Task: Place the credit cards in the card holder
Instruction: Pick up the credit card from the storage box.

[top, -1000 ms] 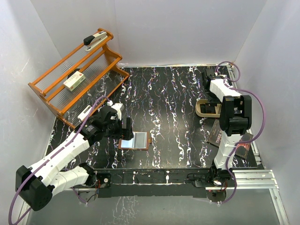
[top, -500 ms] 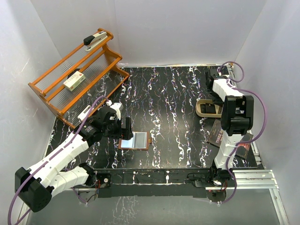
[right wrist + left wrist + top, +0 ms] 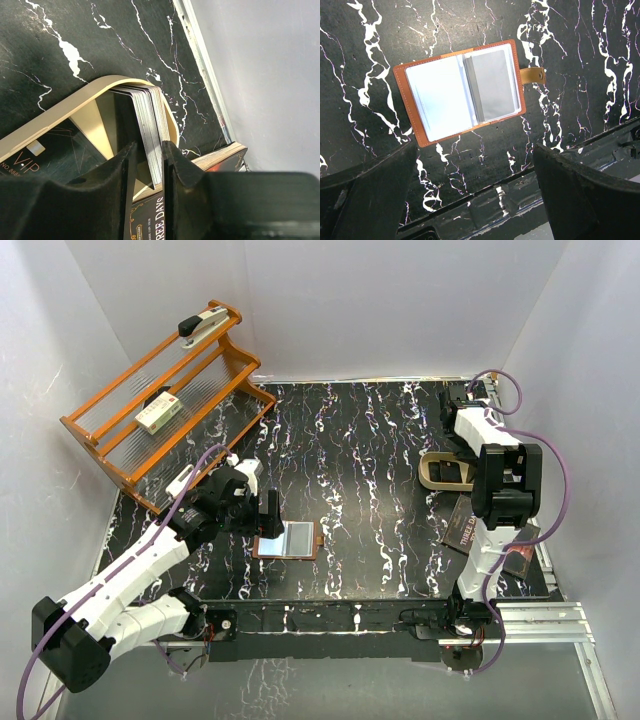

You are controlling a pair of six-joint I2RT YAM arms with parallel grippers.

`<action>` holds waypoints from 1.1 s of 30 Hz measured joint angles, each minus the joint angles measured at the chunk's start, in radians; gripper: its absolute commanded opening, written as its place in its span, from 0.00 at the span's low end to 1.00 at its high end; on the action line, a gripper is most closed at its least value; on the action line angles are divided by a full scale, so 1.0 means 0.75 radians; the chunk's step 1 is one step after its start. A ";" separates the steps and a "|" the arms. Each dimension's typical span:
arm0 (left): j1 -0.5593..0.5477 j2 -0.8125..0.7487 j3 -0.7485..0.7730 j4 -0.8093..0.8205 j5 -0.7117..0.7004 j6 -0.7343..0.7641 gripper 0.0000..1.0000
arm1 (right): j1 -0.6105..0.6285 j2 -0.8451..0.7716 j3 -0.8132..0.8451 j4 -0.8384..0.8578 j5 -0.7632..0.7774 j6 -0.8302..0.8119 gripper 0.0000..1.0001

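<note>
Dark book (image 3: 150,220), lower edge of the right wrist view: lettered "…REE DAYS". Dark card (image 3: 30,155), lower left: "VIP", "NO.888…". Left gripper (image 3: 475,150): fingers spread wide, poised over card holder (image 3: 462,90), which lies open at lower centre of the top view. Right gripper (image 3: 149,146): pinched narrowly on credit cards (image 3: 147,107), upright in tan curved stand (image 3: 60,112), far right. Right elbow sits further right than one second ago.

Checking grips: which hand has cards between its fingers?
The right hand, pinching the card stack in the tan stand; the left hand hangs open over the card holder.
</note>
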 measured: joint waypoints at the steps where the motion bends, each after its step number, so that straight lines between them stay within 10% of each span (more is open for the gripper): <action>1: 0.000 0.000 0.000 0.000 0.000 -0.001 0.99 | 0.000 0.000 0.001 0.001 -0.004 0.000 0.20; 12: 0.000 0.001 0.000 0.000 -0.002 -0.001 0.99 | -0.001 -0.001 0.021 -0.006 -0.028 -0.008 0.00; 25: 0.008 0.255 0.034 -0.089 -0.151 -0.079 0.98 | -0.001 -0.148 0.065 -0.078 -0.244 -0.027 0.00; 33: 0.163 0.345 0.035 -0.088 -0.098 -0.147 0.74 | -0.001 -0.447 0.019 -0.080 -0.449 -0.023 0.00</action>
